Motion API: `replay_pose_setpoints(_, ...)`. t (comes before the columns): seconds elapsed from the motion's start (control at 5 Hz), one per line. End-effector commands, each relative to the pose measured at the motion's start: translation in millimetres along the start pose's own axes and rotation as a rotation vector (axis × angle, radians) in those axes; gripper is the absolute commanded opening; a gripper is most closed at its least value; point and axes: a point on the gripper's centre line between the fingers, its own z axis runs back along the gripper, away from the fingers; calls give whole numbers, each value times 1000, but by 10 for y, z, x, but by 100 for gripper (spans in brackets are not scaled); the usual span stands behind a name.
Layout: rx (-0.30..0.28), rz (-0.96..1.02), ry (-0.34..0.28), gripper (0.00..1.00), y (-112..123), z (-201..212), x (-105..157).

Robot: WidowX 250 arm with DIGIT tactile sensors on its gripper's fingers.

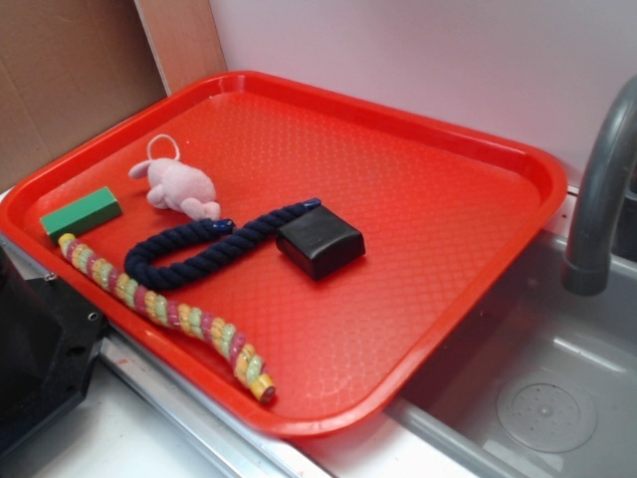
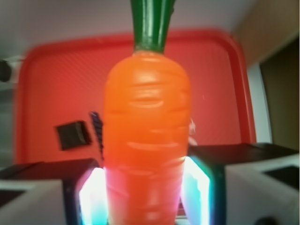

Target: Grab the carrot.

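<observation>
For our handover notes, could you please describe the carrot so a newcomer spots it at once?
Look above the red tray in the wrist view: the carrot stands between the fingers of the pincer. It alone is bright orange with a dark green top.

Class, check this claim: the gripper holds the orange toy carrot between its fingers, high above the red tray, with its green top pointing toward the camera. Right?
Nearly. The wrist view shows the orange toy carrot clamped in the gripper above the red tray, but its green top points away from the camera.
</observation>
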Motion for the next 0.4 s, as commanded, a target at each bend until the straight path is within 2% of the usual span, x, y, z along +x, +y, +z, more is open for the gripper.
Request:
replay_pose_setpoints(0.0,5,-48,11,0,-69,140,160)
replay_pose_setpoints(0.2,12,-46,-15,0,-69,101,155)
